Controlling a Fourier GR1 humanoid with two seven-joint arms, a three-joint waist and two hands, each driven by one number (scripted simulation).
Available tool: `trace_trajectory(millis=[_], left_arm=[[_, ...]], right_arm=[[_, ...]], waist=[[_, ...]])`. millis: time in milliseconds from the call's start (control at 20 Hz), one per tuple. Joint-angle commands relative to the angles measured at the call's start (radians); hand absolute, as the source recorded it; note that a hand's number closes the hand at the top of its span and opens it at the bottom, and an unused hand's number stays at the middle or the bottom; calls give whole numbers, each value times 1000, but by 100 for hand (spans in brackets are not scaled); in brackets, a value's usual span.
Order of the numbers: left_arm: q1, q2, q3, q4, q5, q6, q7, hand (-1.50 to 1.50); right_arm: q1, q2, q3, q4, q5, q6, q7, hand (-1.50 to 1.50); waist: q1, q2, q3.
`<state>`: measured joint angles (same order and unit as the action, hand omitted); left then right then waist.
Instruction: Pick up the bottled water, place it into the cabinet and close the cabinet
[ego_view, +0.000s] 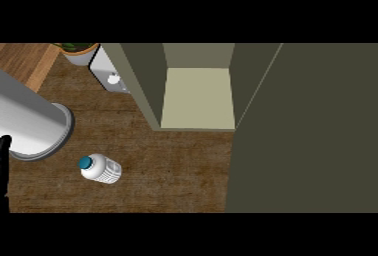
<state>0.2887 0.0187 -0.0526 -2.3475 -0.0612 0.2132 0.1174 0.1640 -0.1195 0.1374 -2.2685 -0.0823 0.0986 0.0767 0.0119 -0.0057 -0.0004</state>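
The bottled water (100, 169) stands upright on the wooden counter at the lower left; it is white and ribbed, with a teal cap. A grey-white cylinder standing on the counter comes in large from the left edge, just up and left of the bottle. Only a black sliver of the left hand (4, 165) shows at the picture's edge, a short way left of the bottle and apart from it. The olive cabinet (140, 85) stands open behind, with a pale shelf (198, 97) that holds nothing. Its open door (303, 130) fills the right side. My right hand does not show.
A potted plant (77, 50) and a white and grey appliance (111, 75) stand at the back left, beside the cabinet's left wall. A lighter wooden surface (22, 62) lies in the top left corner. Bare counter (177, 170) stretches between the bottle and the door.
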Motion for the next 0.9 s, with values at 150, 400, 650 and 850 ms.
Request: trace_trajectory(millis=[150, 400, 650, 850], left_arm=[[129, -18, -188, -105, -80, 143, 20, -150], [255, -19, -282, -142, -122, 164, 5, -150], [265, 6, -243, -148, -89, 168, 27, -150], [236, -1, -326, -76, -190, 206, 41, -150]], right_arm=[[73, -21, 42, -186, -33, 34, 113, -150], [50, 28, 140, -194, 52, -13, 178, -150], [36, 59, 205, -249, 111, -52, 244, -150], [80, 80, 301, -213, 189, -60, 180, -150]], waist=[[-12, 3, 1], [-5, 3, 0], [-7, 3, 0], [-13, 3, 1]])
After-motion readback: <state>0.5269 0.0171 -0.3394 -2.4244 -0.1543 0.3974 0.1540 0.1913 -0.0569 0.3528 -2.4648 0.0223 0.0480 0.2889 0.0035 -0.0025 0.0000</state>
